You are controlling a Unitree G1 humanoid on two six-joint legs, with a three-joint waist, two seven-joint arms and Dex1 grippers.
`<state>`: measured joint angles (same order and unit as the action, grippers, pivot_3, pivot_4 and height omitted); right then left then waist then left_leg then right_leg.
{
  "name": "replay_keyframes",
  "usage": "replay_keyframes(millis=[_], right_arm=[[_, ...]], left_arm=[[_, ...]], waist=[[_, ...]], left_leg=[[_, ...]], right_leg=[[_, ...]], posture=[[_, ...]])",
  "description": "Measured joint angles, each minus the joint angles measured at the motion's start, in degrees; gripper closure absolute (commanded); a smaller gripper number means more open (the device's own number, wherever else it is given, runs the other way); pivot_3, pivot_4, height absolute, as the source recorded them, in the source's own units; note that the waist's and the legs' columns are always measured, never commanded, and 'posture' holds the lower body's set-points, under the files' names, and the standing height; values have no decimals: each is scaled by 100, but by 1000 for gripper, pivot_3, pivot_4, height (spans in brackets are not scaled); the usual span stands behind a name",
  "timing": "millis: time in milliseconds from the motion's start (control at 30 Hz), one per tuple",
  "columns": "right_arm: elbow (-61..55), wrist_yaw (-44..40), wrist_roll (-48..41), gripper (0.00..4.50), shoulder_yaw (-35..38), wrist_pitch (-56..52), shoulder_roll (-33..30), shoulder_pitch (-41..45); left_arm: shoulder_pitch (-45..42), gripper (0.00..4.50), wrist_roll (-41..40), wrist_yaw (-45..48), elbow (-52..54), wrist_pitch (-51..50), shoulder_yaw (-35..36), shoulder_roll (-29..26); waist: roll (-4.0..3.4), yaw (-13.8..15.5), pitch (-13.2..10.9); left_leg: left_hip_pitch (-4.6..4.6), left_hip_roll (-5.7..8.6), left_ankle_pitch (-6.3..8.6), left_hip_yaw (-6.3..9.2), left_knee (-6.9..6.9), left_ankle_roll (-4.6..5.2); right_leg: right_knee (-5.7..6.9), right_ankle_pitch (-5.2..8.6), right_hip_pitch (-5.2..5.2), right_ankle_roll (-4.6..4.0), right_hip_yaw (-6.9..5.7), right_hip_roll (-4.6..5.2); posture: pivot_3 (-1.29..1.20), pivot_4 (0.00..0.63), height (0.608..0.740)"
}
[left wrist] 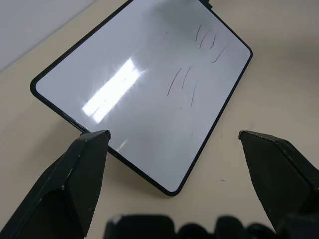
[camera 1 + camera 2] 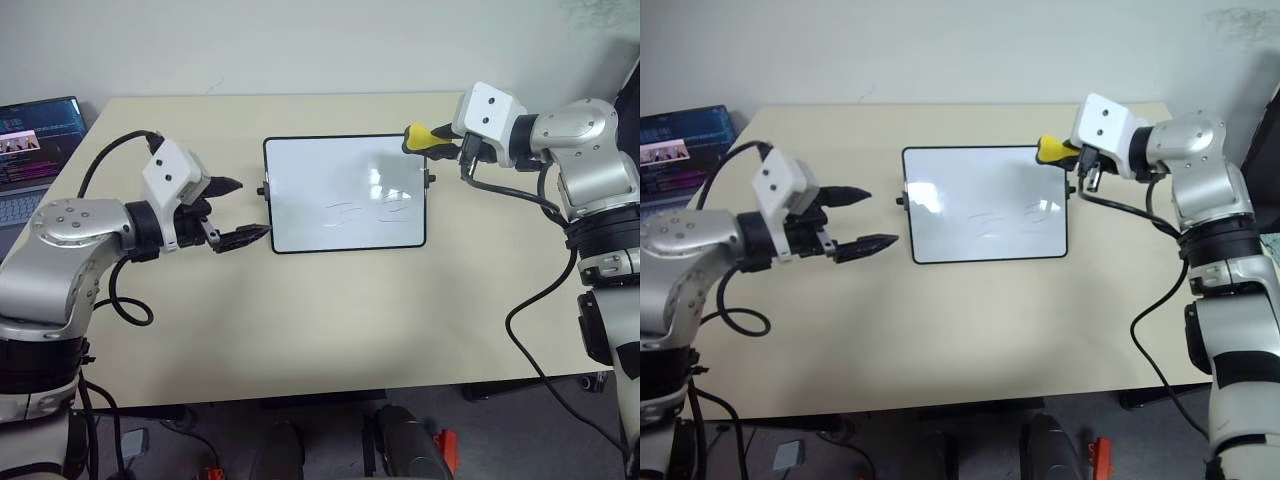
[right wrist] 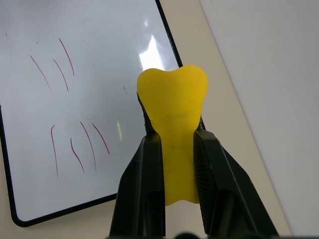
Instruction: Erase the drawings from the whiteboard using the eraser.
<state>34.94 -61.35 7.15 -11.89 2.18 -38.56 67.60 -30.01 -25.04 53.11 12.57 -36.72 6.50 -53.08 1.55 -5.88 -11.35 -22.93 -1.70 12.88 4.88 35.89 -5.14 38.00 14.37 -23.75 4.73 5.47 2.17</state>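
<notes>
Whiteboard (image 2: 345,193) flat at mid-table (image 2: 300,320). Right gripper (image 3: 173,142) clamps the yellow eraser (image 2: 421,137), held over the board's far right corner; whether it touches the surface I cannot tell. Left gripper (image 2: 233,212) spread wide, empty, just off the board's left edge. Head views give the drawings (image 3: 75,144) as faint smudges; wrist views resolve two clusters of thin reddish strokes. Laptop (image 2: 35,140) at far left.
</notes>
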Motion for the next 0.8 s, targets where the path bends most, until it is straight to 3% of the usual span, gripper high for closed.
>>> replay_keyframes(millis=[300, 533, 800], right_arm=[[-231, -48, -152, 4039, 25, -59, 103, 1], [-837, 115, -76, 4041, -236, -266, 911, 32], [285, 870, 578, 4042, -767, -2, 1821, 590]], left_arm=[[-7, 0, 48, 5, 0, 0, 0, -3], [0, 0, 147, 3, -35, 40, -5, -2], [23, 0, 218, 35, -181, 115, -14, -20]], waist=[[0, -16, 0], [1, -54, 1], [1, -37, 1]], left_leg=[[0, -1, 0, 0, 0, 0], [5, -1, 0, 1, 5, 0], [1, -1, -1, 4, 5, 0]], right_leg=[[2, 0, 0, 0, 0, 0], [11, 0, 1, 0, 0, -1], [8, -1, 0, -1, -4, -1]], posture=[[0, 150, 740], [0, 150, 740], [0, 150, 740]])
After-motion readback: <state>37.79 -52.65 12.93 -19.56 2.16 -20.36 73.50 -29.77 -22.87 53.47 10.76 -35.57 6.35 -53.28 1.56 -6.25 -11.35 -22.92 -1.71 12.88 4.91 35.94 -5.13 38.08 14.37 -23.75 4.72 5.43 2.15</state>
